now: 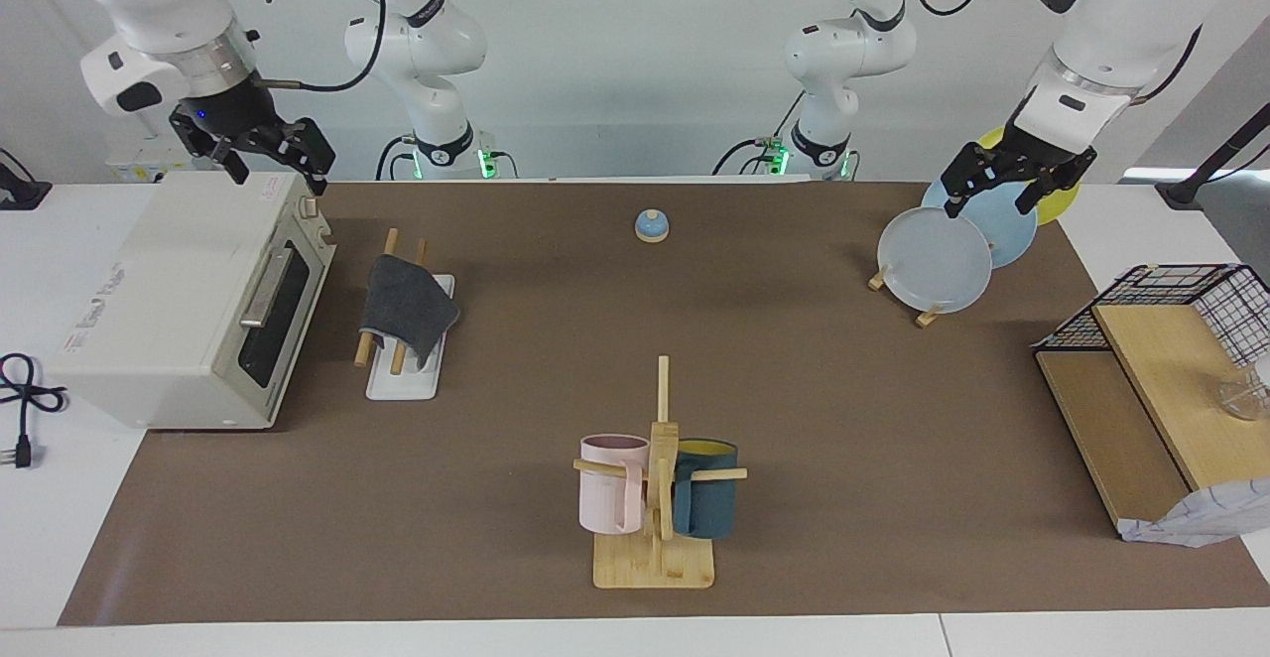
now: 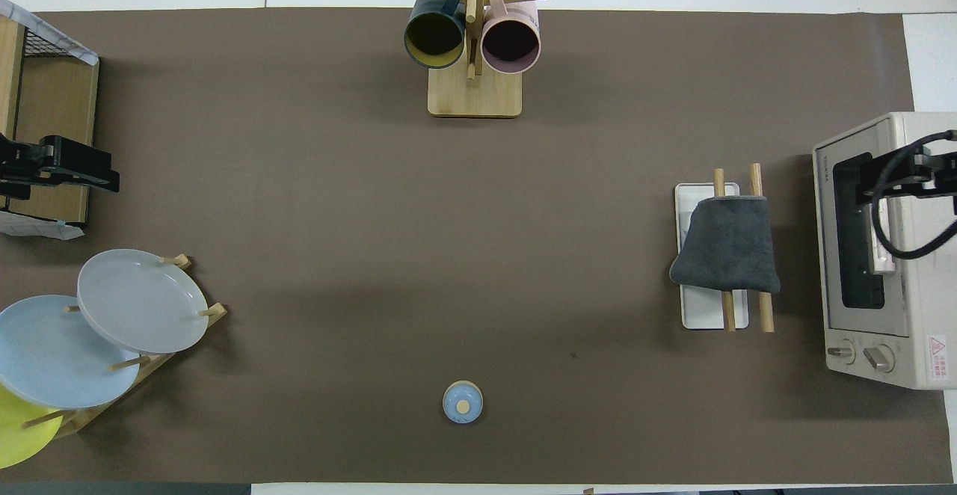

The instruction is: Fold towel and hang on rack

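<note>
Toaster oven (image 1: 189, 310) at the right arm's end of the table; right gripper (image 1: 260, 149) raised over it, fingers apart, empty. Rack (image 1: 402, 325) beside the oven, towel (image 1: 407, 306) draped grey-face-out over both rods. Left gripper (image 1: 1012, 173) over the plates (image 1: 938, 260), released, empty.

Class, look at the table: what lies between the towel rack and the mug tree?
Nothing: only bare brown mat separates the rack holding the towel from the mug tree, clearest in the overhead view.

Folded dark grey towel (image 1: 408, 308) draped over both rods of rack (image 1: 402, 384)
</note>
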Robot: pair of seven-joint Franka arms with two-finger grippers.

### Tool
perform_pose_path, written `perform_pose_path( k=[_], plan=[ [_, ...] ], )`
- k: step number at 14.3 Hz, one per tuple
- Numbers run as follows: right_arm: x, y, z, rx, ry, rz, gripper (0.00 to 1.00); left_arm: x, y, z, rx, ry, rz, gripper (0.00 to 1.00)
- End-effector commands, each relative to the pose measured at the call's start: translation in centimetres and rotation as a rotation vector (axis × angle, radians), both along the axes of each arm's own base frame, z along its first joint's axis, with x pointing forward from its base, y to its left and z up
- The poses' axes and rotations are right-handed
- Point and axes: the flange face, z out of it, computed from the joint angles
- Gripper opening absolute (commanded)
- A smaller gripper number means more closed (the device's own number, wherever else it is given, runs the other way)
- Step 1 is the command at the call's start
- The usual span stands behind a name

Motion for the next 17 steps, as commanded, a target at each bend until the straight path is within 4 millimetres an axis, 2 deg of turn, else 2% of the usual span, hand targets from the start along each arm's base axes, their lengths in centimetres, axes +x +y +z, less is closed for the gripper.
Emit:
perform_pose_path(
  k=[1,2,5,9,15,17],
  plan=[
    [1.7,1.5,-1.1,-0.002,0.009,0.037,1.0,-1.8,-0.6,0.2,0.026,0.021,-0.027,1.0],
    [1.7,2.0,-1.0,0.003,0.001,0.044,1.0,-2.1,-1.3,-0.1,0.028,0.028,-0.039,1.0],
    [1.5,2.2,-1.0,0.009,-0.014,0.053,1.0,-2.6,-1.4,0.4,0.03,0.02,-0.042,1.0],
    [0.1,1.0,-1.0,0.01,-0.011,0.035,1.0,-2.8,-1.1,1.0,0.027,0.008,-0.036,1.0],
    [0.1,-0.1,-1.1,0.004,-0.013,0.012,1.0,-2.7,-0.6,1.0,0.028,0.004,-0.019,1.0],
    [0.0,-0.2,-1.0,0.003,-0.012,0.012,1.0,-3.1,-0.4,1.7,0.029,-0.007,-0.014,1.0]
  ],
)
